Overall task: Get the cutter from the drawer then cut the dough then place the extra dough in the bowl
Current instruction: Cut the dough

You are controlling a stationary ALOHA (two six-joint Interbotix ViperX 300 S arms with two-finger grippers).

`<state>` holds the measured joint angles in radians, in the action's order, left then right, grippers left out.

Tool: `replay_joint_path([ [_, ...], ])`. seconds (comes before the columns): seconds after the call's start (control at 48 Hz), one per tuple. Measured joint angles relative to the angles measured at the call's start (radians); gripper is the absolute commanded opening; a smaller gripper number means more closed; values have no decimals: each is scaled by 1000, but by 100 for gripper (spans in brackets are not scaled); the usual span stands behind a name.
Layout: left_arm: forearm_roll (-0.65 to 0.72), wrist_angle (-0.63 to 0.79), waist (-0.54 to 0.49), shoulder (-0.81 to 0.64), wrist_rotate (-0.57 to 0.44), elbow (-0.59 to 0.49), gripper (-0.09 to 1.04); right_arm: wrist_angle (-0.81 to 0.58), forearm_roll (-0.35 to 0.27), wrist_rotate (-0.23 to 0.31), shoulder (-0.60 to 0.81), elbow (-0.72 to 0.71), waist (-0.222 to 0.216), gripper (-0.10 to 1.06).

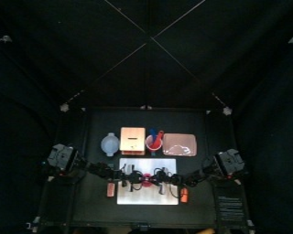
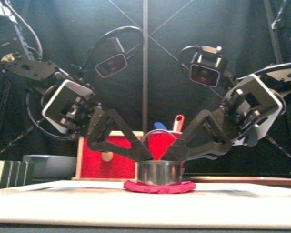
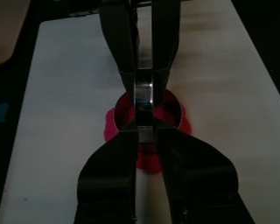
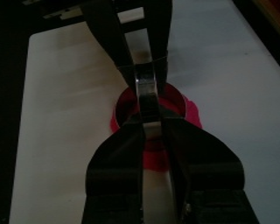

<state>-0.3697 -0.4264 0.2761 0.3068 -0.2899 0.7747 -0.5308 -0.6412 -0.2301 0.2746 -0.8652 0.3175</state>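
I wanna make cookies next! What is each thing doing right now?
Dough: flat on the board.
Cutter: upright on the dough.
Left pincer: shut on the cutter.
Right pincer: shut on the cutter.
Bowl: upright.
Cup: upright, knives inside.

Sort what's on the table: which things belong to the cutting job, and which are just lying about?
Job: cutter, red dough under it, white cutting board, bowl, wooden box; left gripper and right gripper both pinch the cutter's rim.
Lying about: red cup with toy knives, pink tray.
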Motion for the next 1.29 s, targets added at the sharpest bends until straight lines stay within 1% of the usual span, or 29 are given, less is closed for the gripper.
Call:
replay_joint_path([
  [0.875,0,8,0,3,-3,-2,55,18,0,-5,-2,3,-3,43],
  [0.979,0,15,0,3,-3,-2,55,20,6,-6,-2,3,-3,43],
  [1.125,0,32,-2,6,-3,-8,55,32,31,-5,-2,3,-5,43],
  [1.292,0,44,-2,9,-3,-12,55,54,38,-5,-3,6,-6,43],
])
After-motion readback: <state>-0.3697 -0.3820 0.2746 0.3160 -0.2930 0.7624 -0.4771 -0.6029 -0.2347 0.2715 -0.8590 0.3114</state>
